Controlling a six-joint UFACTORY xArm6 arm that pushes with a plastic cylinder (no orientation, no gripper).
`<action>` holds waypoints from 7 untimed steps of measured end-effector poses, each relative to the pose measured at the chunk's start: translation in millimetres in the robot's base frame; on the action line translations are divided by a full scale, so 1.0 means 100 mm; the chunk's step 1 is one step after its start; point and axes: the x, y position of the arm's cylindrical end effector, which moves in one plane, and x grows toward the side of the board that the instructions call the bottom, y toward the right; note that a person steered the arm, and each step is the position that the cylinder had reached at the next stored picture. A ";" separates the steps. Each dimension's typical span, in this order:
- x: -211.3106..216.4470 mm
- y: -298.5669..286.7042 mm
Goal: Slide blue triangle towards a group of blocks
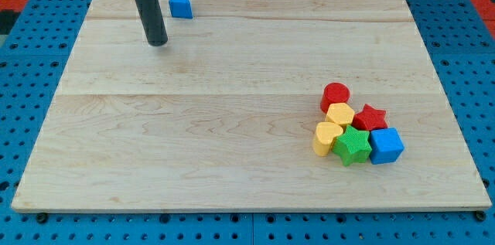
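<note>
The blue triangle [180, 5] sits in the upper left of the frame, near the top edge of the wooden counter [232, 121]. My tip [157, 42] rests just below and to the left of it, apart from it; this tool is a plain rod, so it holds nothing. Far off, in the lower right, a group huddles together: red cylinder [335, 95], yellow hexagon [340, 113], red star [370, 117], yellow heart [326, 137], green star [353, 145], blue cube [386, 145].

Probably lab: blue pegboard [31, 36] bench
</note>
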 end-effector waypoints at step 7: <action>-0.53 0.42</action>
